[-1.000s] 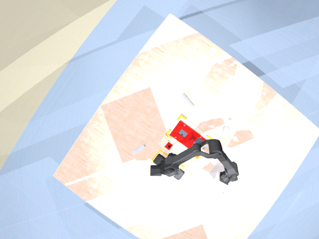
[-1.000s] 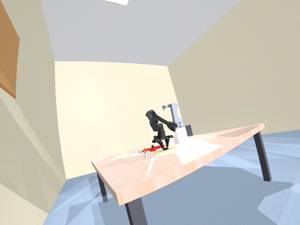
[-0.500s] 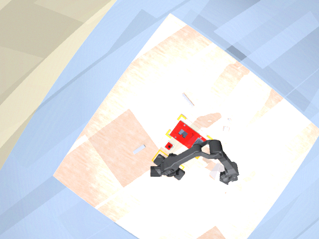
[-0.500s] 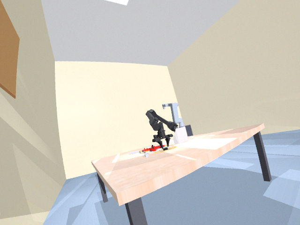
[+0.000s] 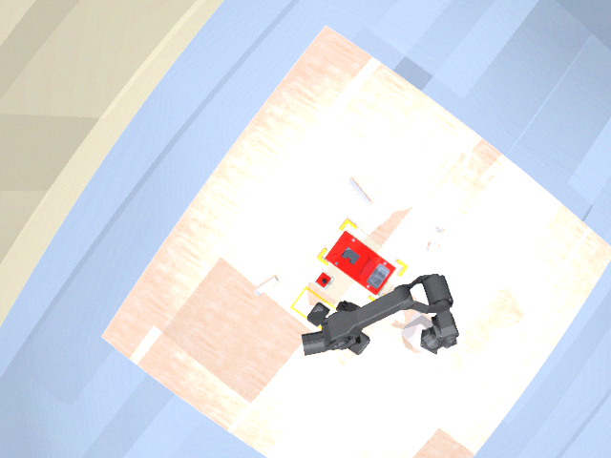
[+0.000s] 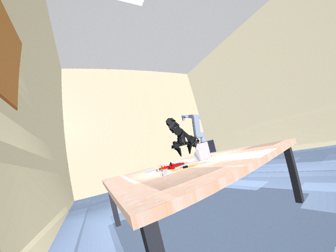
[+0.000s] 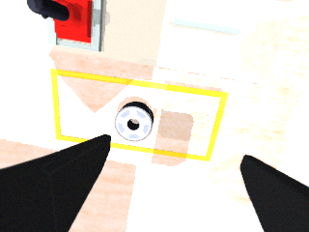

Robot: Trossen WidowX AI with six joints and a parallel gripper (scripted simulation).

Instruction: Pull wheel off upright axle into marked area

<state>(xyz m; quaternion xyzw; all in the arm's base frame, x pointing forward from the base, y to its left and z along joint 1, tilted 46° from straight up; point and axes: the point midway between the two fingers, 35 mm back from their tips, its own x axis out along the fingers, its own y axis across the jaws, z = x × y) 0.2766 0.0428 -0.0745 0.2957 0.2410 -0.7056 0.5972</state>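
Inside the yellow outline, the wheel lies free below our open tool

At desk level in the exterior view, we see the wheel [image 6: 185,166] [image 7: 122,124] resting on the desk [image 5: 197,296] [image 6: 151,195] [image 7: 270,145], with our tool [image 5: 338,328] [image 6: 185,154] [image 7: 175,151] raised above it. The fingers stand wide apart and hold nothing. In the wrist view, one fingertip appears toward eight o'clock from the wheel and the other between three and four; neither touches it.

The yellow outline [image 5: 298,297] [image 6: 197,165] [image 7: 55,103] runs all around the wheel, which we see with its pale hub face up, its centre hole dark and its black tread showing along the twelve o'clock side. From the wheel, also in the wrist view, the bare black axle [image 5: 324,281] [image 6: 170,164] [image 7: 48,8] is at eleven o'clock, standing on a small red block [image 5: 319,282] [image 7: 74,29].

Seen from the top, our black arm [image 5: 377,307] [image 6: 176,130] hides the wheel. From the axle in that view, the large red board [image 5: 362,260] lies at two o'clock, one pale bar [image 5: 266,285] at nine and another pale bar [image 5: 360,191] near one.
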